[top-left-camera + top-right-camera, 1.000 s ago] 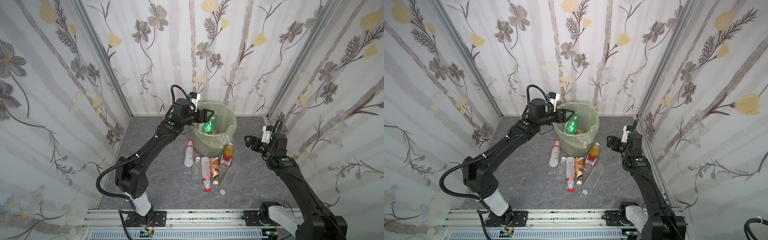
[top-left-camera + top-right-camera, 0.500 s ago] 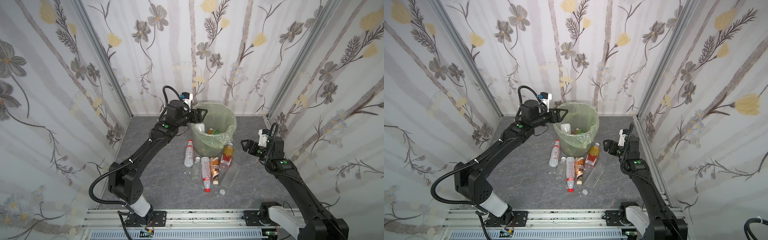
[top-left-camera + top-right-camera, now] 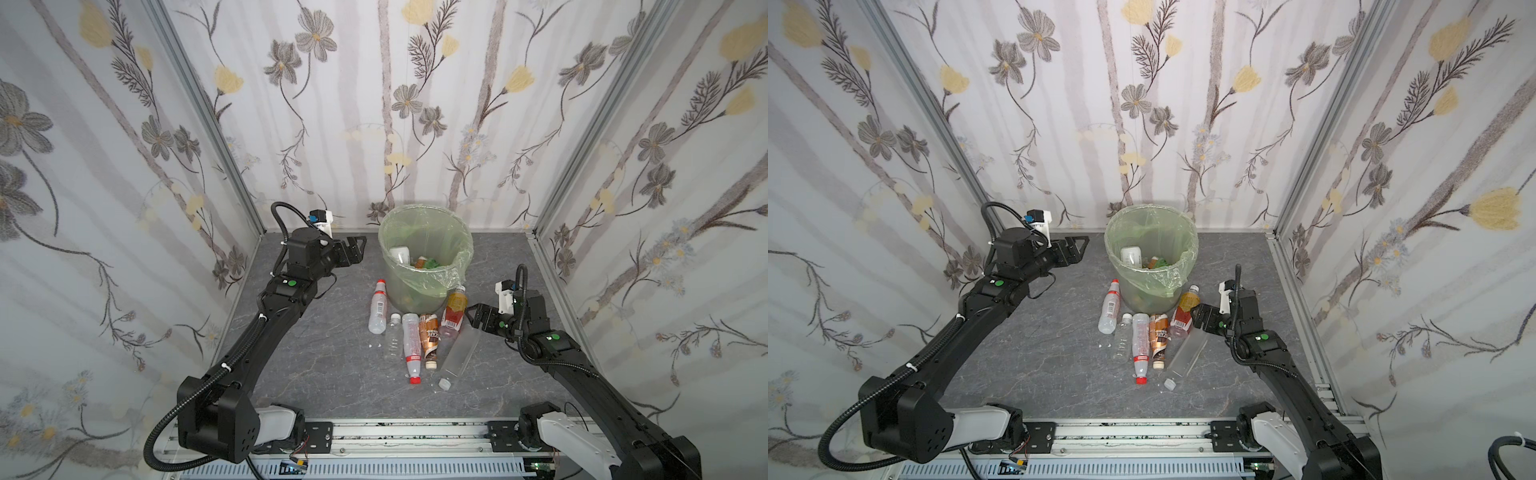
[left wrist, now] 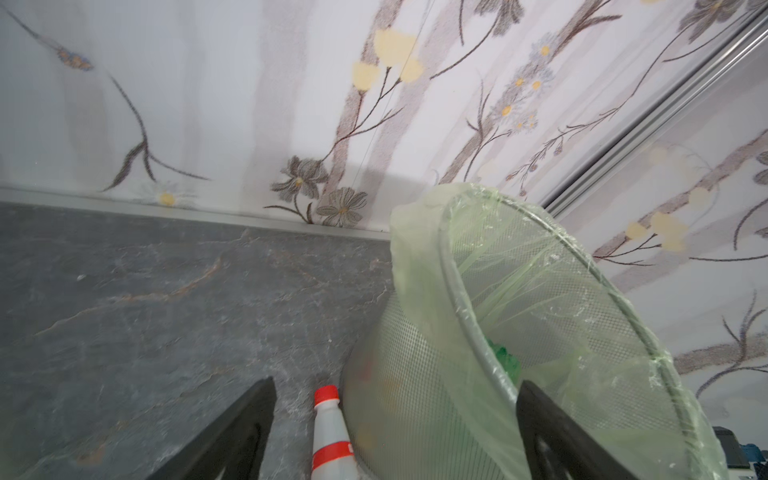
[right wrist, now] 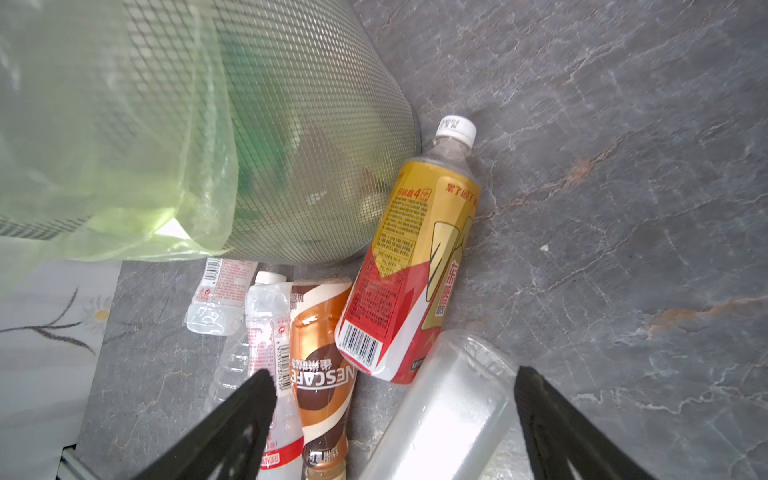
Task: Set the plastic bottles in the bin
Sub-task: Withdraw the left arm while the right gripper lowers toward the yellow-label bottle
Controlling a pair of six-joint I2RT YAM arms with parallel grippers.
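Left arm, right arm black — green dot stickers, ribbed cables, white base housings, white wrist cameras.

Both top views look down from high above the rail, well in front of the bin, over the whole floor. The left wrist camera sits close beside the bin, facing its rim and the wall behind. The right wrist camera looks down closely at the bin's base and the plastic bottles there. All share the bin.
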